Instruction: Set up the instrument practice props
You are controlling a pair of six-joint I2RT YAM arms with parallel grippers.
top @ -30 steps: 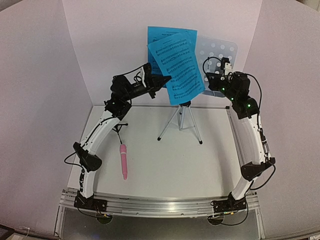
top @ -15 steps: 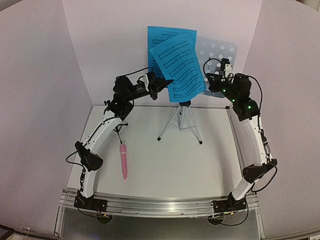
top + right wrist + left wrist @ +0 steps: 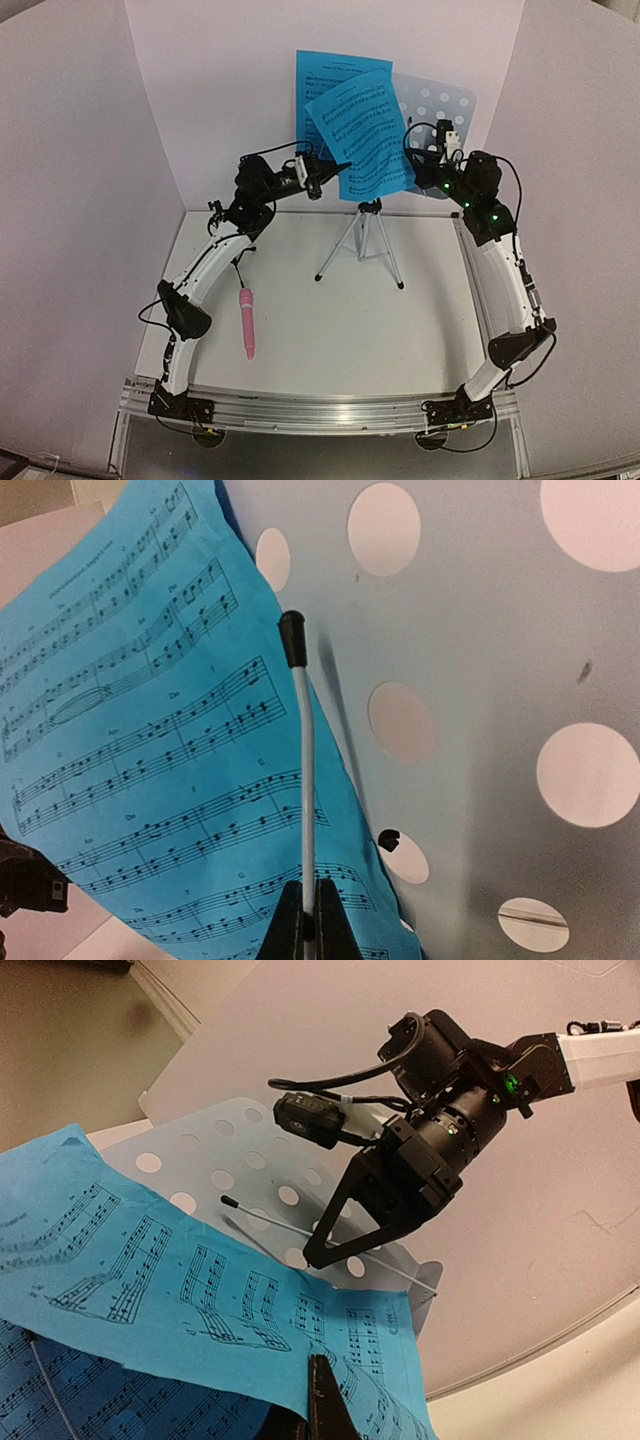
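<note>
The pale-blue perforated music stand [image 3: 445, 100] stands on its silver tripod [image 3: 361, 245] at the back. One blue page [image 3: 325, 72] rests on it. My left gripper [image 3: 338, 167] is shut on the left edge of the second, tilted blue page [image 3: 362, 135], as the left wrist view [image 3: 322, 1400] shows on the page [image 3: 200, 1290]. My right gripper [image 3: 418, 172] is shut on the stand's wire page retainer [image 3: 306, 750], seen in the right wrist view [image 3: 308, 925], next to the page [image 3: 150, 760]. The pink microphone [image 3: 246, 322] lies on the table. The black mic holder [image 3: 236, 262] is partly hidden behind my left arm.
White walls close in the table at the back and on both sides. The tripod's legs spread across the back middle of the table. My right gripper [image 3: 335, 1245] shows in the left wrist view, over the stand desk [image 3: 250, 1165].
My left gripper has pushed to the right with the tilted page, which has slid further across the stand. My right gripper has stayed on the wire retainer, shifting slightly.
</note>
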